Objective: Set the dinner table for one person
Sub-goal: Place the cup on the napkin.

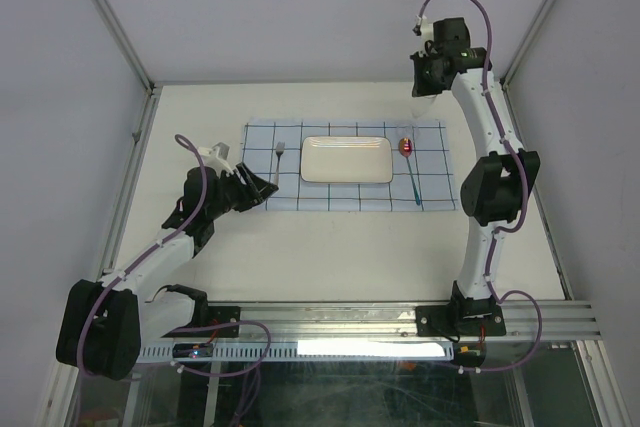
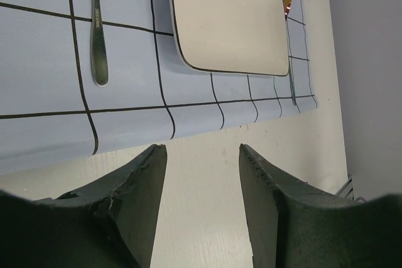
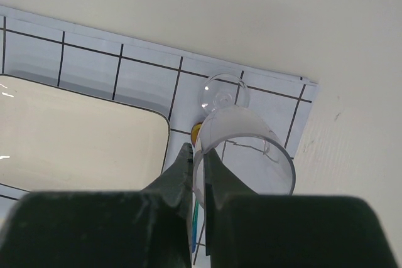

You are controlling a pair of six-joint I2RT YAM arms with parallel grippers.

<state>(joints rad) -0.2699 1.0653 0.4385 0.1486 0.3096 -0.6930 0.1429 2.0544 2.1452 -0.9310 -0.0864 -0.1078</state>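
At the worktop's left, left hand [image 2: 202,155]: spread with nothing in it, hanging low just off the near left corner of the cloth.
Worktop [image 1: 300,257]: the cream-white slab under both arms. It carries the whole setting on its far half.
Cloth [image 1: 340,199]: pale blue with a dark grid, lying flat under the setting.
Fork [image 1: 280,154]: on the cloth just left of the plate, not touching it.
Plate [image 1: 347,159]: white and rectangular, in the middle of the cloth, with nothing on it.
Spoon [image 1: 412,172]: just right of the plate, reddish bowl at the far end and teal handle pointing to the near edge.
Right hand [image 3: 196,155]: pinching the wall of the clear cup [image 3: 251,155] at its rim, one finger inside and one outside. The cup's base is down on the cloth just beyond the spoon's bowl.
Step in hand (judged): setting the cup down beyond the spoon.
Doing it well: lower the cup straight with its base level onto the bare cloth past the spoon's bowl, clear of spoon and plate. Let go only once the base sits flat, then lift straight up so the inner finger does not tip the light cup.
Count: one cloth, one fork, one plate, one spoon, one cup, two hands.
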